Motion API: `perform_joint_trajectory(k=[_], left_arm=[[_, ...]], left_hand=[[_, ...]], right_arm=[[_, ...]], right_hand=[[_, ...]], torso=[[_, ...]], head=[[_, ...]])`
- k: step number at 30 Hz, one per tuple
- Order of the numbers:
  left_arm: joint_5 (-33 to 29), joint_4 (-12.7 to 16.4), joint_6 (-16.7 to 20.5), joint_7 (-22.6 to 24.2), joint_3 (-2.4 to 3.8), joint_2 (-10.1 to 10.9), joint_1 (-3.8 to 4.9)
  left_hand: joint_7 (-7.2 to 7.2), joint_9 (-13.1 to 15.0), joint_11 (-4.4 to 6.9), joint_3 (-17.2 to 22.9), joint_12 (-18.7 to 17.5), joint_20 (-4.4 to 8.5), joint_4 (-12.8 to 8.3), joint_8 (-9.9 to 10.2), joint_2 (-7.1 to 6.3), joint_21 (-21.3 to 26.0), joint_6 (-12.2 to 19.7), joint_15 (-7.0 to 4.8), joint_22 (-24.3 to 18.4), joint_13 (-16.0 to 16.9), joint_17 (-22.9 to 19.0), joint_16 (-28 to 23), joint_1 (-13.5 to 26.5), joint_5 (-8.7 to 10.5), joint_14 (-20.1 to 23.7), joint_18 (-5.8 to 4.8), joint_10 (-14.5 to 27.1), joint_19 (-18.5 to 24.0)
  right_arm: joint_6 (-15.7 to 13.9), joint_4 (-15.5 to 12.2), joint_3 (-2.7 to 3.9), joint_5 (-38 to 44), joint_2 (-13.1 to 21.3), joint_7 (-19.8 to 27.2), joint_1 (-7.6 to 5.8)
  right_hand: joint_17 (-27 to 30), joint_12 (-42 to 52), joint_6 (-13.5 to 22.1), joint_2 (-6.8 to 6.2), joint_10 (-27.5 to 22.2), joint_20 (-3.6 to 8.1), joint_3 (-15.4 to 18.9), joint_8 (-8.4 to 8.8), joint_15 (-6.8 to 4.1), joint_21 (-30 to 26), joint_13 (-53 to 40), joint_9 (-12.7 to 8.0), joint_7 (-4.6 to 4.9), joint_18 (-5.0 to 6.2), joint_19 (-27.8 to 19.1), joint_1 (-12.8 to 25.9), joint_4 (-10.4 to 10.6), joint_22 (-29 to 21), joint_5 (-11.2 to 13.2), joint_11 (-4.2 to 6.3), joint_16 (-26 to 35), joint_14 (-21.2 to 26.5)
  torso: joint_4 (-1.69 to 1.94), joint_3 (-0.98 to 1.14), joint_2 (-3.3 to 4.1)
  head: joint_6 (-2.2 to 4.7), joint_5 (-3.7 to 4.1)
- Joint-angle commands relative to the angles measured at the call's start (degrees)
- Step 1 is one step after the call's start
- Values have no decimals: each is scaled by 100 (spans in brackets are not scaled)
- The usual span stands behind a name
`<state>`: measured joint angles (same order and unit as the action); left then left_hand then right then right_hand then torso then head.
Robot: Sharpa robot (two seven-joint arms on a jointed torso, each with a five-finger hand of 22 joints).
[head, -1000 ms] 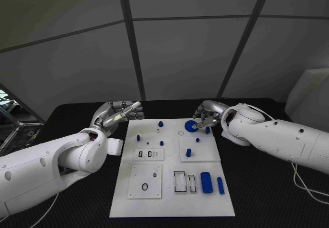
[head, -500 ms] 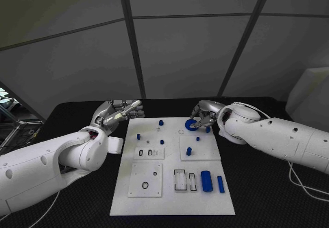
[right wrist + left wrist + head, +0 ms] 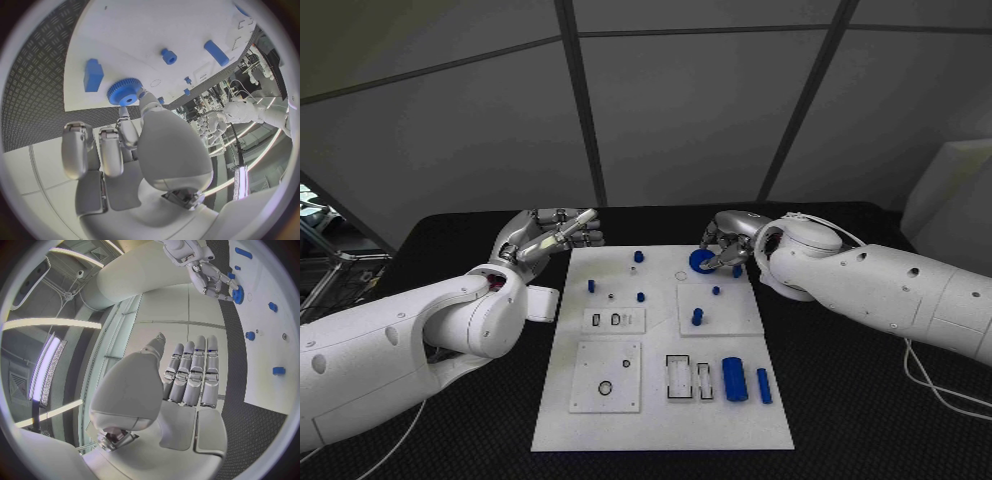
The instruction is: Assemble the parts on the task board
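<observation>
The white task board (image 3: 661,420) lies in the middle of the black table. A blue gear (image 3: 700,261) sits at its far right part, and my right hand (image 3: 728,240) reaches down to it. The thumb and a fingertip pinch the gear's (image 3: 127,92) rim in the right wrist view, beside a small blue block (image 3: 94,75). My left hand (image 3: 554,236) hovers off the board's far left corner, with its fingers (image 3: 190,372) stretched out straight and nothing in them. Small blue pegs (image 3: 639,258) stand on the board's far half.
A thick blue cylinder (image 3: 733,380) and a slim blue bar (image 3: 763,387) lie at the board's near right. Beside them are rectangular slots (image 3: 678,380). Two white inset plates (image 3: 606,380) sit on the board's left side. Black table surface (image 3: 862,400) surrounds the board.
My right hand has shifted a little to the left and closed in over the blue gear. The left hand has stayed where it was.
</observation>
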<state>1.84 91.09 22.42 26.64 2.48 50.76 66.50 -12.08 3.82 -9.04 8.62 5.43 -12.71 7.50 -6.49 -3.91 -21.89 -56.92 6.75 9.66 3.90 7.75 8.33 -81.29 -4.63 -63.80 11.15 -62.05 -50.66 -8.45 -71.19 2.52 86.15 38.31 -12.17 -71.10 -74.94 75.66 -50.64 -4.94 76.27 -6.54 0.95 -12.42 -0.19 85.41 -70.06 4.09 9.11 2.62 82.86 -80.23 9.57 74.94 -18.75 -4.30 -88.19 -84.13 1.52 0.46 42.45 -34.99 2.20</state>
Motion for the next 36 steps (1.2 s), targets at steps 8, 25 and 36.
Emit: perform_joint_trajectory(k=[8,25,36], left_arm=[[27,-5,-85,-3,6,-4,8],[27,-29,-113,-12,6,-20,8],[27,-32,-120,-14,6,-26,7]], left_hand=[[-44,-5,-31,-3,-32,-30,-50,39,20,4,5,6,-9,-2,8,-51,56,-9,48,-78,2,13],[-44,-5,-31,-3,-33,-30,-51,40,20,4,5,6,-9,-2,9,-52,56,-9,48,-78,2,13],[-43,-5,-31,-2,-37,-32,-53,44,26,6,4,8,-11,-2,9,-61,56,-9,51,-78,1,16]], right_arm=[[275,48,2,186,-25,-103,-8],[267,106,1,359,-92,-106,-1],[-655,-226,0,685,-10,100,33]], right_hand=[[-1169,-4,-12,24,-15,-10,-2,-27,49,30,-16,-9,19,-53,30,-91,-41,589,18,-12,-23,-517],[-1183,54,-237,182,23,-12,-220,-122,37,48,-138,12,-12,-56,36,-250,-139,624,303,14,-30,-514],[-1286,253,-718,383,259,91,-795,-210,-80,158,-444,36,-164,-107,206,-532,-353,854,640,152,-78,-537]], torso=[[-2,4,3],[0,8,4],[-3,13,-5]], head=[[-17,9],[-56,0],[-44,-22]])
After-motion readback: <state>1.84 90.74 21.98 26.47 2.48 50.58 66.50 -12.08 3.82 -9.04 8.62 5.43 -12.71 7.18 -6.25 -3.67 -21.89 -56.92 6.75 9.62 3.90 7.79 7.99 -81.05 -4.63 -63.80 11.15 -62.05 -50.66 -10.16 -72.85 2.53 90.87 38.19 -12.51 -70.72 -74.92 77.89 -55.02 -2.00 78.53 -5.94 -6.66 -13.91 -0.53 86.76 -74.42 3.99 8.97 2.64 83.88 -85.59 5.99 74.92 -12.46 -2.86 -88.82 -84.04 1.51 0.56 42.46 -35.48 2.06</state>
